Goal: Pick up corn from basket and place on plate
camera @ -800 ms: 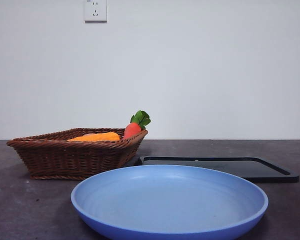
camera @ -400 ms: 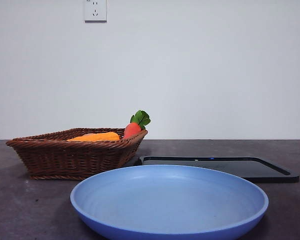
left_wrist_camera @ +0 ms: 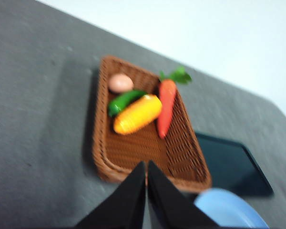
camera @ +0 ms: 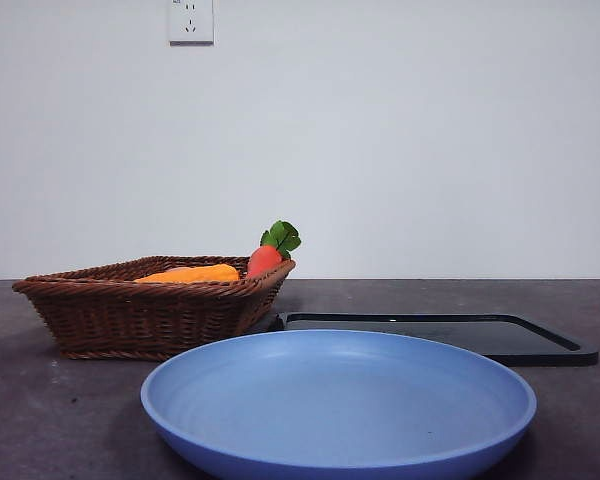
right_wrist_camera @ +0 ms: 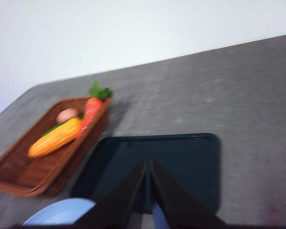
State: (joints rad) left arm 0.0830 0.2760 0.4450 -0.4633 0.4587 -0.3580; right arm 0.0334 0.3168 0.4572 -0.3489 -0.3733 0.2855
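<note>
The orange-yellow corn [left_wrist_camera: 137,113] lies in the brown wicker basket [left_wrist_camera: 178,157], between a green vegetable and the carrot; only its top [camera: 192,273] shows over the basket's rim [camera: 130,310] in the front view. The light-blue plate [camera: 338,400] sits empty at the front, its edge [left_wrist_camera: 231,210] showing past the basket. My left gripper [left_wrist_camera: 146,165] is shut, held high, short of the basket. My right gripper [right_wrist_camera: 148,164] is shut, held high, short of the black tray [right_wrist_camera: 181,162], with the corn [right_wrist_camera: 55,138] and basket [right_wrist_camera: 19,171] off to one side. Neither arm shows in the front view.
In the basket also lie a red-orange carrot [left_wrist_camera: 166,107] with green leaves, a green vegetable [left_wrist_camera: 123,101] and a pale egg [left_wrist_camera: 120,83]. A flat black tray [camera: 450,335] lies behind the plate, right of the basket. A wall socket [camera: 190,20] is on the back wall.
</note>
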